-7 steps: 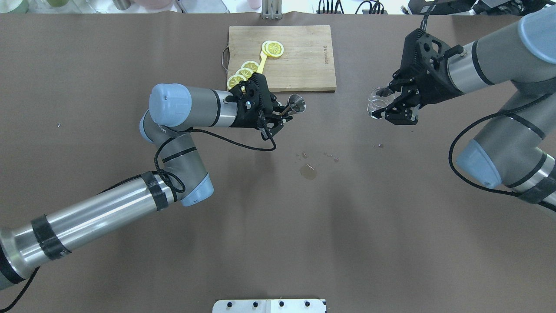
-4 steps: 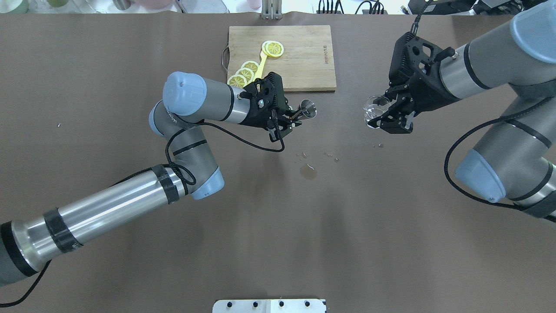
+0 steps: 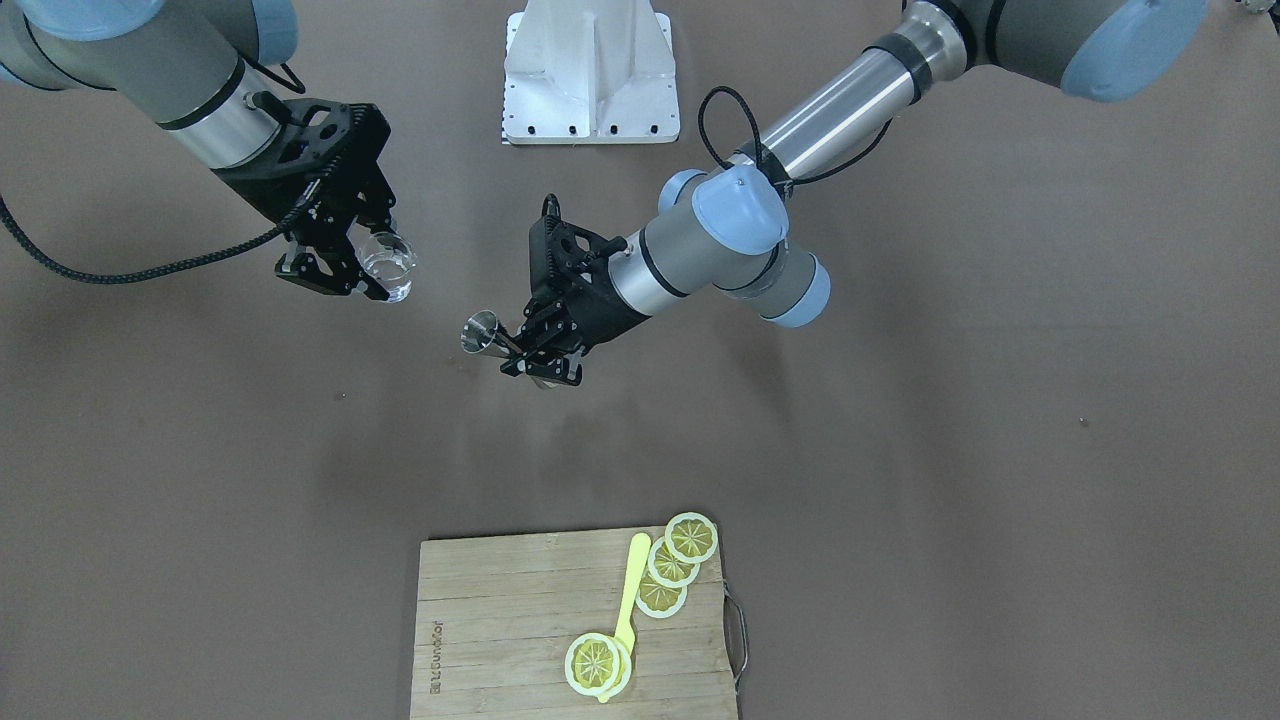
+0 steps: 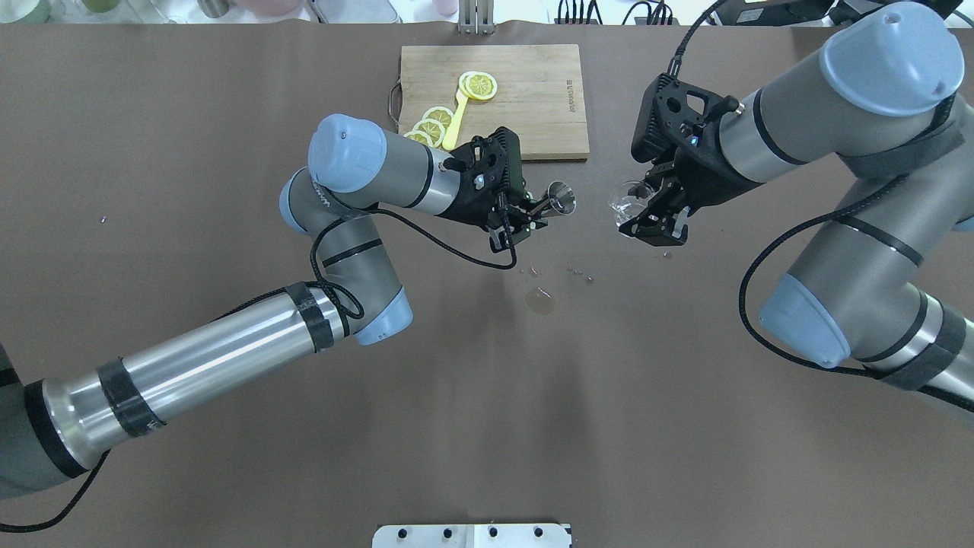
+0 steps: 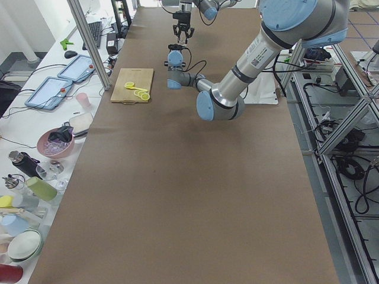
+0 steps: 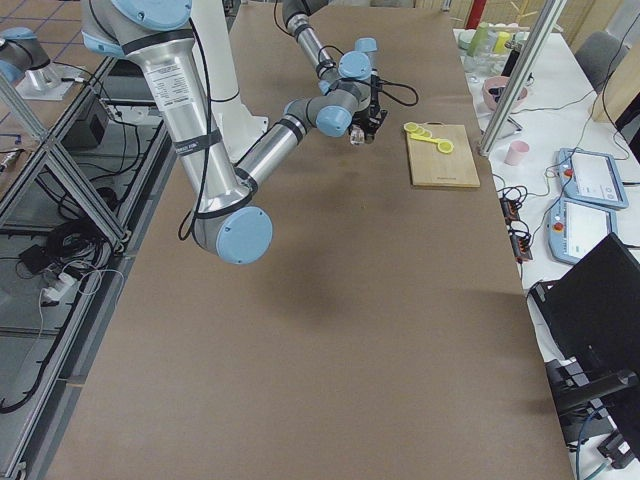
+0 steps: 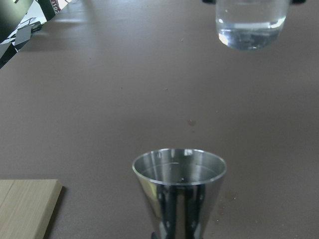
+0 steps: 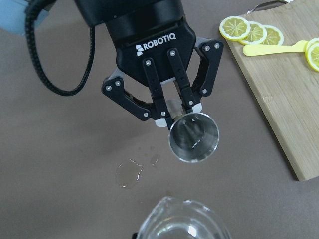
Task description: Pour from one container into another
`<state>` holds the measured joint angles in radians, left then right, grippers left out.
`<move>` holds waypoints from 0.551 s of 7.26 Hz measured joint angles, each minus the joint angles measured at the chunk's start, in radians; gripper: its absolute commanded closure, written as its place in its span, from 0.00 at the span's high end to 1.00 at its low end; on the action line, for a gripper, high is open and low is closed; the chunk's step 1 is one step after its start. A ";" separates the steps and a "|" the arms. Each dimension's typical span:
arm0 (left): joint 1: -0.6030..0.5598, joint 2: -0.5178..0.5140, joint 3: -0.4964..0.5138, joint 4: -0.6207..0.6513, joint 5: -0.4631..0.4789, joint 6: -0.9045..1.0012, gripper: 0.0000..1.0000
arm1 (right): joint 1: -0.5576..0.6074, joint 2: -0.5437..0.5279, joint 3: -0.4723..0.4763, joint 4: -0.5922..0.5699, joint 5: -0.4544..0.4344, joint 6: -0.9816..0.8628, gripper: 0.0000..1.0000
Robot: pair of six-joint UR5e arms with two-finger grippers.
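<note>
My left gripper (image 4: 542,207) is shut on the narrow waist of the grey metal jigger (image 4: 561,199), which hangs above the table with its open cone (image 8: 193,138) facing the right arm. The jigger (image 7: 179,184) looks close to upright in the left wrist view. My right gripper (image 4: 643,213) is shut on the clear glass cup (image 4: 625,204), held in the air a short gap to the right of the jigger. From the front, the cup (image 3: 387,262) sits higher than the jigger (image 3: 480,333). The two do not touch.
A wooden cutting board (image 4: 525,99) with lemon slices (image 4: 479,85) and a yellow spoon (image 4: 454,122) lies just behind the left gripper. A small puddle (image 4: 539,300) and drops wet the brown table below the containers. The robot's base plate (image 4: 472,535) is at the near edge.
Both arms have closed in on each other: the left gripper carried the jigger rightward, the right gripper carried the glass cup leftward and a little nearer. The gap between them has shrunk.
</note>
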<state>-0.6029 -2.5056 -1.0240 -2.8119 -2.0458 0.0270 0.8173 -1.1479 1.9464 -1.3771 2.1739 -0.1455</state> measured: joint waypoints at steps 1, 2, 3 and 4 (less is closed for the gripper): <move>0.008 -0.004 -0.001 -0.001 -0.001 0.008 0.00 | -0.005 0.027 0.000 -0.056 -0.014 -0.038 0.00; 0.020 -0.004 -0.004 -0.005 0.000 0.011 0.00 | -0.007 0.038 -0.001 -0.085 -0.021 -0.058 0.00; 0.032 -0.004 -0.006 -0.013 0.004 0.010 0.00 | -0.010 0.045 -0.004 -0.104 -0.025 -0.066 0.00; 0.041 -0.001 -0.006 -0.031 0.007 0.007 0.00 | -0.012 0.054 -0.008 -0.128 -0.029 -0.073 0.00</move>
<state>-0.5615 -2.5070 -1.0302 -2.8430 -2.0390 0.0337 0.8056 -1.0940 1.9384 -1.5055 2.1444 -0.2188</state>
